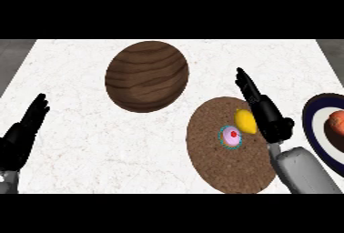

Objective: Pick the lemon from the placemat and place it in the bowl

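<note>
Far left, near the edge of the view: left hand [22,134], open, fingers straight and pointing away from the body, nothing held, resting above the white marbled counter [80,150].

Left of centre, toward the far side of the counter: 1 dark wooden bowl [146,75], round, with nothing seen inside, well apart from both hands.

Right of centre, on the near side: 1 round brown placemat [228,170], flat on the counter. On its upper right part, 2 items: a small pink round item [231,137] with a teal rim and a red dot, and, just beside it up and to the right, the lemon [246,121], yellow, still on the placemat and not in the bowl.

Immediately right of the lemon: right hand [272,119], open, fingers straight and stretched away from the body past the mat's far edge, curled round nothing. Contact with the lemon: cannot tell. Grey forearm [306,170] below it, across the placemat's right edge.

Far right, cut by the frame: 1 plate [310,113] with a dark blue rim, carrying a reddish-orange item [338,125].
</note>
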You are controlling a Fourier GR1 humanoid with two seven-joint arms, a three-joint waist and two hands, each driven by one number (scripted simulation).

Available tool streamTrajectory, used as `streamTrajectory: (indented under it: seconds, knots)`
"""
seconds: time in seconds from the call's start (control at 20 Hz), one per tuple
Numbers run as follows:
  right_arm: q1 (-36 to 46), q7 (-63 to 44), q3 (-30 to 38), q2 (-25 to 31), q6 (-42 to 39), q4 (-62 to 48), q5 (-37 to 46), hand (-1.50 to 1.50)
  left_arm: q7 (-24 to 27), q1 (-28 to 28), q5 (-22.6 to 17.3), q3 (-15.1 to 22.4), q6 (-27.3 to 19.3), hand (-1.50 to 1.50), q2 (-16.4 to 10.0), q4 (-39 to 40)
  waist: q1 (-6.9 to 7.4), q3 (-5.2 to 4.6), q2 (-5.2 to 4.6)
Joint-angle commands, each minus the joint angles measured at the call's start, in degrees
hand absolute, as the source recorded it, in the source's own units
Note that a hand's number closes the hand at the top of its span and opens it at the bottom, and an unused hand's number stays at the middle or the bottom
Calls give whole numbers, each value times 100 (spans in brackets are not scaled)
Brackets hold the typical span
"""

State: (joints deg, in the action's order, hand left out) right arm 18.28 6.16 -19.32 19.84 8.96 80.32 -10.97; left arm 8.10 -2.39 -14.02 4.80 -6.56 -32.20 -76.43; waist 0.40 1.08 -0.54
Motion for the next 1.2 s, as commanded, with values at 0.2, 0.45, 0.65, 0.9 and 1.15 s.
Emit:
streamTrajectory:
  seconds: [0.2, 0.45, 0.65, 0.9, 1.15]
  knots:
    - [366, 161, -1523, -624, -2453, 744, -865, -150, 171, -800, -305, -368, -227, 0, 278, -559, 291, -96, 59]
    - [-406, 2023, -1251, 189, -1045, 1050, 1154, -150, -155, -844, -646, -677, -345, 0, 374, -754, -113, -97, 83]
    - [-835, 2663, -1365, 623, -1283, 1446, 1567, -150, -108, -1264, -407, -620, -460, 0, 621, -222, -140, -107, 54]
    - [-1008, 2009, -775, 1917, -1458, 2818, 1899, -150, -504, -1015, -594, -795, -358, 0, 374, -794, -183, -113, 104]
    - [-557, 797, 147, 2705, -1937, 3174, 1730, -150, -247, -907, -415, -700, -399, 0, 569, -740, -120, -119, 80]
